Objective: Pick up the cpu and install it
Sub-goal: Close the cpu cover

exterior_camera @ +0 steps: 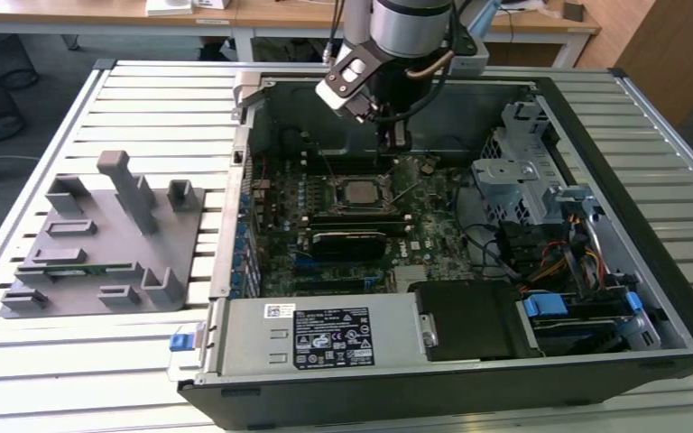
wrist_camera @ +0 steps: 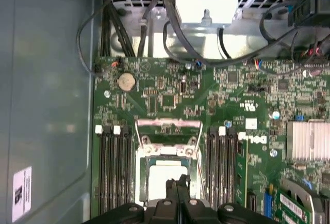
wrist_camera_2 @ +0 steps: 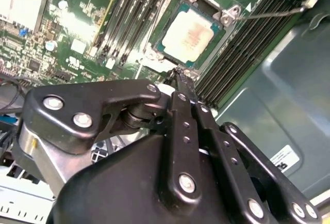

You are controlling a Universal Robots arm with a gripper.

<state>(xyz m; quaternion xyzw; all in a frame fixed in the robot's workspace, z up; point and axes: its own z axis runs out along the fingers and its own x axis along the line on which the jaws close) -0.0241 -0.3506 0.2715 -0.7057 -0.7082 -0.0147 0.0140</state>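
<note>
Inside the open computer case [exterior_camera: 635, 225], the claw [exterior_camera: 392, 149] points down at the motherboard [exterior_camera: 322, 230]. Its two black fingers are pressed together with nothing between them, as both wrist views show [wrist_camera_2: 180, 73] [wrist_camera: 178, 181]. The tips hover above the edge of the socket [wrist_camera_2: 154, 53], without touching it.

The cpu [wrist_camera_2: 188, 34] lies flat in that socket with its dull silver top facing up and a thin pale edge around it. It also shows in the first wrist view [wrist_camera: 164, 175] and in the exterior view [exterior_camera: 355, 191]. A metal frame [wrist_camera: 167, 126] lies folded back from the socket on one side. Rows of dark memory slots [wrist_camera: 111, 167] run along two sides of the socket. Further out on the board are a round coin battery [wrist_camera: 126, 81] and a finned heatsink [wrist_camera: 308, 140].

The case lies on its side on the slatted metal worktop [exterior_camera: 142, 99], filling the half toward the exterior view's right. A silver power supply [exterior_camera: 317, 336] sits at the case's near edge, and a drive cage [exterior_camera: 522, 171] stands against its wall at the exterior view's right. A grey fixture tray [exterior_camera: 142, 230] rests by the worktop's edge at the exterior view's left, well apart from the claw. A green memory stick [exterior_camera: 87, 267] lies in it.
</note>
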